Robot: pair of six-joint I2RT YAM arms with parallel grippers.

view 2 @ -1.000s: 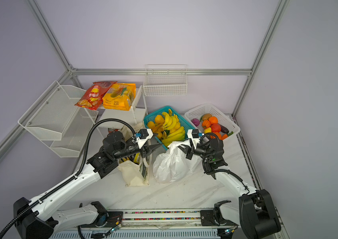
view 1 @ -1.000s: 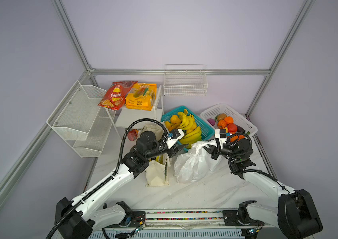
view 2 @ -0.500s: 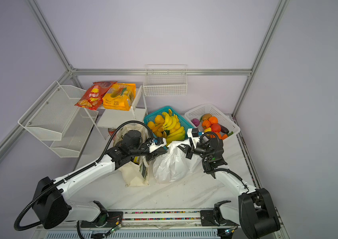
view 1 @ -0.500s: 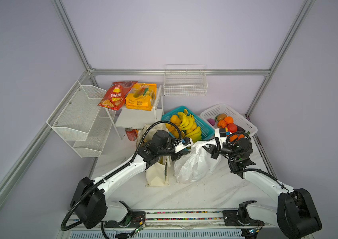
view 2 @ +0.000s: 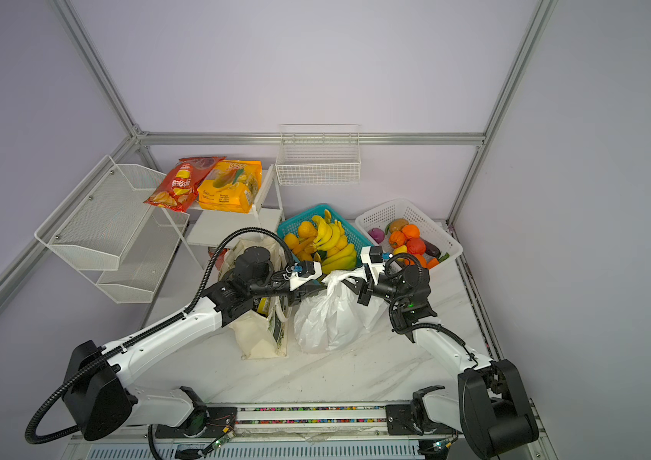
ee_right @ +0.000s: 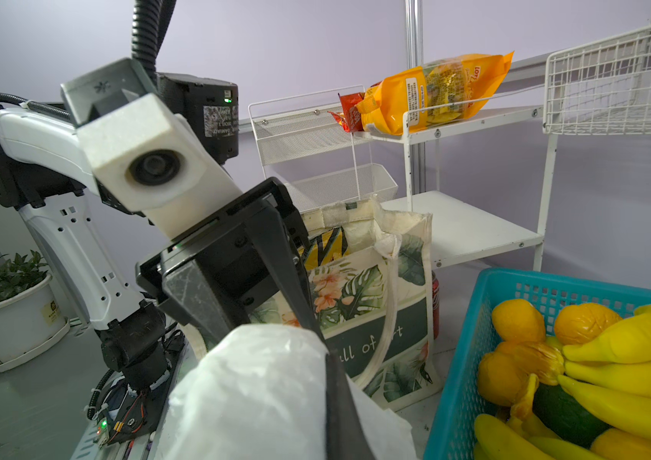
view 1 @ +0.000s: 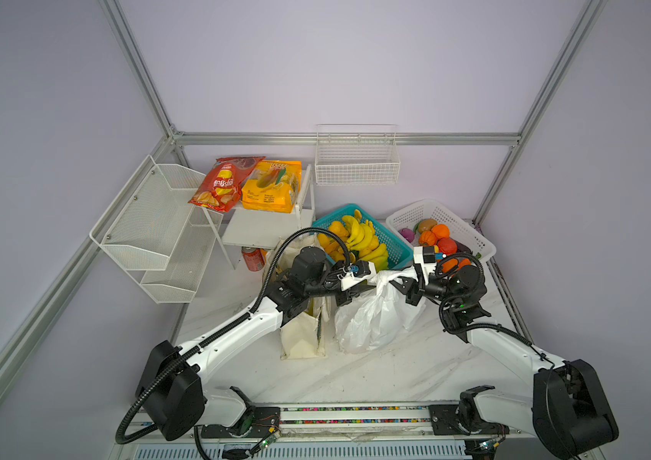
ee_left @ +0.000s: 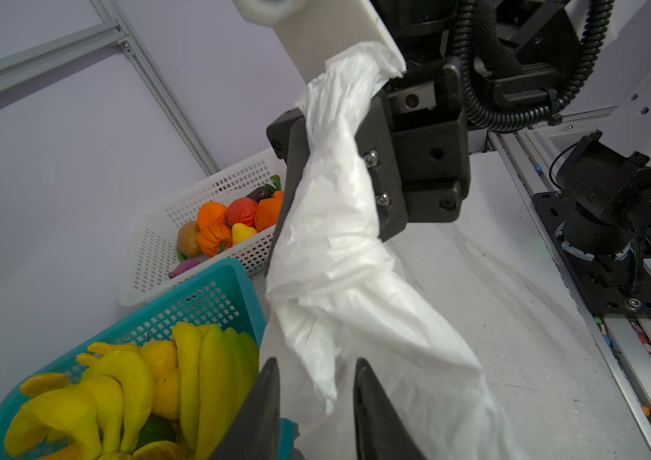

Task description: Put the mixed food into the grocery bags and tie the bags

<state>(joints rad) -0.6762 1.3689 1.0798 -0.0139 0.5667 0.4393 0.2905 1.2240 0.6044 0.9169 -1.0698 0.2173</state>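
Entry 1, my right gripper (view 1: pixel 400 285): I am pinching the twisted neck of the white plastic bag (view 1: pixel 371 322) with it, jaws pressed together on the film, above the bag's bulging body

Entry 2, my left gripper (ee_left: pixel 315 364): I am reaching it in to the same neck from the opposite side. I am holding its jaws a narrow way apart, and a loose tail of the bag is hanging between the fingers (ee_left: pixel 264 398). The film is not looking squeezed there

Entry 3, white plastic bag: sitting plump on the table (view 1: pixel 375 374), just beside the canvas tote (view 1: pixel 301 338). I cannot tell what is inside

Entry 4, canvas tote: standing upright with its mouth open, my left arm passing over it. The black chip bag with yellow zigzags (ee_right: pixel 323 243) is sticking up inside

Entry 5, bananas (view 1: pixel 363 239): lying in the teal basket (view 1: pixel 393 239) behind both bags, among other yellow and orange toy fruit

Entry 6, purple eggplant (view 1: pixel 462 247): lying in the white basket (view 1: pixel 411 217) with orange and red pieces, behind my right wrist

Entry 7, red chip bag (view 1: pixel 222 183) and orange-yellow packet (view 1: pixel 272 191): lying side by side on top of the white shelf (view 1: pixel 260 229) at the back, a red can (view 1: pixel 252 259) standing on the table below
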